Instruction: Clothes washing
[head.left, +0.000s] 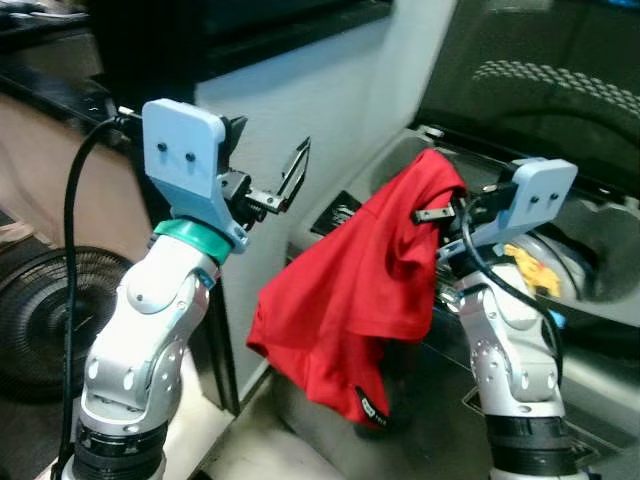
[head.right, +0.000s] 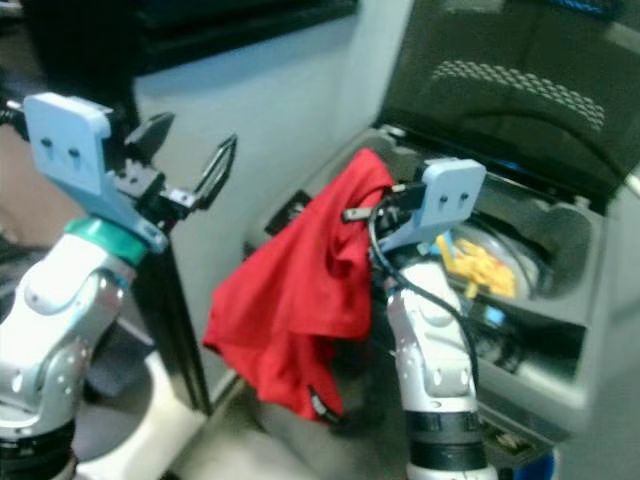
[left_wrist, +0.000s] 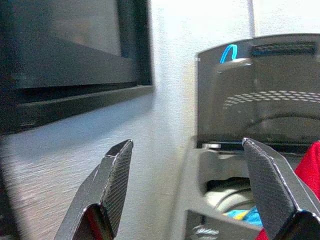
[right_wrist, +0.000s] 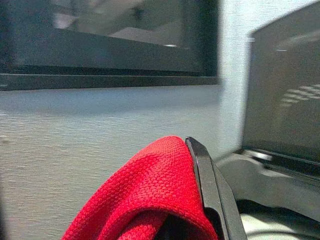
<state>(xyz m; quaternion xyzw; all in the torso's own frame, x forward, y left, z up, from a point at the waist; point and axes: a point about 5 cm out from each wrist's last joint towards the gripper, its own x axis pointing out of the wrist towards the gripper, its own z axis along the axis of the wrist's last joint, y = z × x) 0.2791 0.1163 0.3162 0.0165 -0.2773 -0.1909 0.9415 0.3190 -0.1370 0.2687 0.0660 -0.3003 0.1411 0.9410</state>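
Red cloth, a knitted garment (head.left: 360, 290) with a small black tag near its lower hem, hangs in the air in front of the open washing machine (head.left: 590, 330), draped in loose folds from its top corner down toward the floor. That top corner is pinched in the right tool (head.left: 432, 214), whose black fingers (right_wrist: 212, 190) are pressed together on the fabric; in the right wrist view the red knit bunches against one finger. The garment hangs just outside the machine's near rim, its upper part level with the opening and the rest falling down the front of the cabinet. Inside the drum (head.right: 500, 265) lies some yellow laundry (head.right: 478, 262), with a bit of blue stuff beside it. The machine's dark lid (head.left: 540, 80) stands raised behind the opening, so the mouth of the drum is uncovered to the right of the red cloth. To the left of the machine a white wall (head.left: 290, 110) runs up to a dark ledge (left_wrist: 75, 102). The left tool (head.left: 285, 180) is held up in front of that wall, well apart from the garment, its two fingers spread wide with nothing between them. A black cable (head.left: 72, 230) loops beside the left arm, and a dark fan (head.left: 40, 320) stands low at the far left.
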